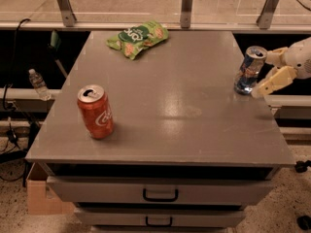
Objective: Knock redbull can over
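The redbull can (pixel 249 71), slim, blue and silver with a silver top, stands upright near the right edge of the grey table (pixel 184 130). My gripper (pixel 262 75) comes in from the right, just past the table's edge. It is open and holds nothing. Its upper cream finger (pixel 275 56) is level with the can's top. Its lower finger (pixel 273 82) reaches toward the can's base. The fingertips are right against the can's right side; I cannot tell whether they touch it.
A wider orange-red cola can (pixel 95 111) stands at the front left. A green snack bag (pixel 137 37) lies at the back. Drawers (pixel 160 194) sit under the tabletop. A railing with metal posts (pixel 186 6) runs behind. A water bottle (pixel 37 84) is at the left below.
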You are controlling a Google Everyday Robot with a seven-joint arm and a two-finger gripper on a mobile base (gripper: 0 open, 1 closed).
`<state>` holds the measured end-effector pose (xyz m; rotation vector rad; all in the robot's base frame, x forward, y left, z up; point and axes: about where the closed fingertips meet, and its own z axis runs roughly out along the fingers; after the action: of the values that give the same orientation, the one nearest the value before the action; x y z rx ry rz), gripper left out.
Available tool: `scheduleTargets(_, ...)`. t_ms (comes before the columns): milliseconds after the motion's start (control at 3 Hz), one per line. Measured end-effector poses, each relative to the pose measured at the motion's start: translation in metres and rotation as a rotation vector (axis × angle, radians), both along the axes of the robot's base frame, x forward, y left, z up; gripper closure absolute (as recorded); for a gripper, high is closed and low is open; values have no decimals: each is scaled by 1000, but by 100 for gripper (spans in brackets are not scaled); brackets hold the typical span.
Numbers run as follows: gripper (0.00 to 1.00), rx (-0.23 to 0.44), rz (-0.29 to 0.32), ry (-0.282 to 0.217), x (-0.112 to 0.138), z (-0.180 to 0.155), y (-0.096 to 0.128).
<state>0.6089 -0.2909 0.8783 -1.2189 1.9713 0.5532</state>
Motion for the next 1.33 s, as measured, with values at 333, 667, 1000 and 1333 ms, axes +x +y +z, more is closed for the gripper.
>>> scheduleTargets(333,0,77,32,-8,-3,9,24)
scheduleTargets(667,0,143,130,-60,-12,41,70)
scheduleTargets(1000,0,197,266,-114,-26,79,120)
scheduleTargets(1333,0,217,374,-139,-39,102,155)
